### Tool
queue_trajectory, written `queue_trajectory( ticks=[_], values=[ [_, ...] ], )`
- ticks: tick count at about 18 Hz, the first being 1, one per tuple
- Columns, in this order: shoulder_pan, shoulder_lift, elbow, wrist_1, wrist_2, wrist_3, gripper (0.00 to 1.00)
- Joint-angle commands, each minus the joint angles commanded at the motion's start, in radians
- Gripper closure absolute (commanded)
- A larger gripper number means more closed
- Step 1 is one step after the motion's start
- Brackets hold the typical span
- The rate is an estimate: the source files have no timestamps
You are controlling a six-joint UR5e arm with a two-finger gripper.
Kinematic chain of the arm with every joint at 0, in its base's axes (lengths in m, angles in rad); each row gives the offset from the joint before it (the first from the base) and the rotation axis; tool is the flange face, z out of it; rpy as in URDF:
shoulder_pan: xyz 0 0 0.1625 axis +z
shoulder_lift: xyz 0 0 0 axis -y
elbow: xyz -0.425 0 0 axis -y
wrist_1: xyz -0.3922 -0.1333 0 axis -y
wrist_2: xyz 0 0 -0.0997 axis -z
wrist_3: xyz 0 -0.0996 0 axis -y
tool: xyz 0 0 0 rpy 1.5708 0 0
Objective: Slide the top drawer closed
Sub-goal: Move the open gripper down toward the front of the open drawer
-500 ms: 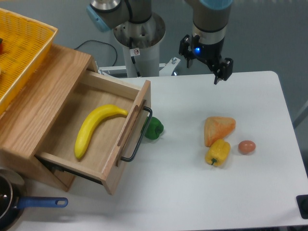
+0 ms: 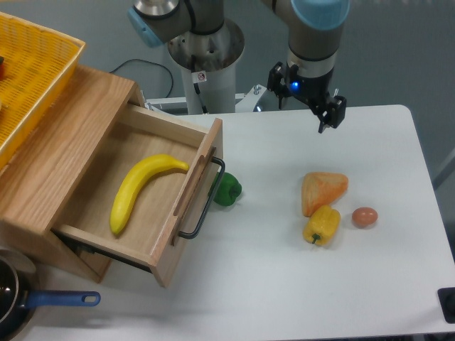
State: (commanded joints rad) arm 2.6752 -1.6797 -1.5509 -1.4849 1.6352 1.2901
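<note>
The top drawer (image 2: 153, 206) stands pulled far out of the oak cabinet (image 2: 60, 160) at the left. Its front panel (image 2: 192, 206) carries a black bar handle (image 2: 207, 202) and faces right. A yellow banana (image 2: 138, 188) lies inside it. My gripper (image 2: 302, 103) hangs over the table's back edge, right of the drawer and well apart from it. Its fingers (image 2: 328, 114) look spread with nothing between them.
A green pepper (image 2: 227, 190) lies touching or just beside the handle. To the right are an orange wedge (image 2: 323, 190), a yellow pepper (image 2: 321, 226) and a brown egg (image 2: 364, 217). A yellow basket (image 2: 32, 78) rests on the cabinet. A blue-handled pan (image 2: 21, 302) is at the front left.
The gripper has barely moved, only a touch lower in the picture. The drawer and the objects have not moved.
</note>
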Motion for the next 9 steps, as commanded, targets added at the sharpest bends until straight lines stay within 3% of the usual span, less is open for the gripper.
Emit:
queue_trajectory(
  ticks=[9],
  values=[
    [-0.008,-0.034,0.018,0.038,-0.025,-0.196,0.0]
  ],
)
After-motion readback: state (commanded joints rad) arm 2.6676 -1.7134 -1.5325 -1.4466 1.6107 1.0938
